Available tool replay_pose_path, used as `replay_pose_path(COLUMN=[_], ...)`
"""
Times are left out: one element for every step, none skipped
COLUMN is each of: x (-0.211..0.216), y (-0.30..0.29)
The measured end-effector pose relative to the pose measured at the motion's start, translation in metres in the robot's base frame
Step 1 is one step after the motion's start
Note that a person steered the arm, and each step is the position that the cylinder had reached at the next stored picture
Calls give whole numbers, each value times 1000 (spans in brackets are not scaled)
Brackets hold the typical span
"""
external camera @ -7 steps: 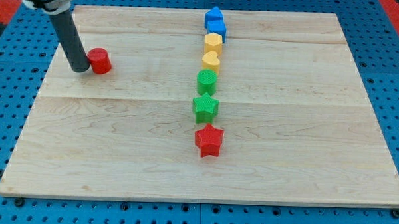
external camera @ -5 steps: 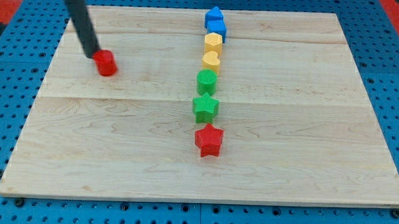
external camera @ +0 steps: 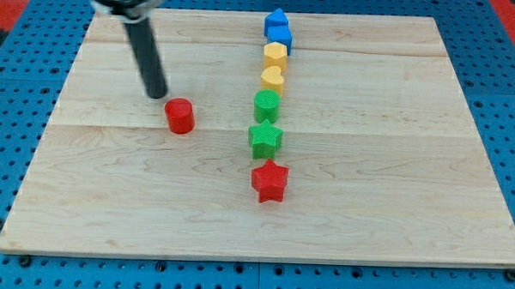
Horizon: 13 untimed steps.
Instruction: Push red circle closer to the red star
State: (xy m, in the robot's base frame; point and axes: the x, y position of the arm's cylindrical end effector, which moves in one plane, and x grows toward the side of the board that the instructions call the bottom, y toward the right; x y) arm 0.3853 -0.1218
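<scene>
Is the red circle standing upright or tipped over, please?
Upright: the red circle rests on its flat base, round top face showing, my tip just up-left.

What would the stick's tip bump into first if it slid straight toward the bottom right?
Probably the red circle, lying just down-right of my tip. The red star lies farther along.
</scene>
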Motion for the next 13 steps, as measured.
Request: replay_pose_path(x=[64,131,146,133,155,161,171,186,188,188,216,233,233], y=[21,32,53,16,22,-2,-12,22,70,79,27,41,82])
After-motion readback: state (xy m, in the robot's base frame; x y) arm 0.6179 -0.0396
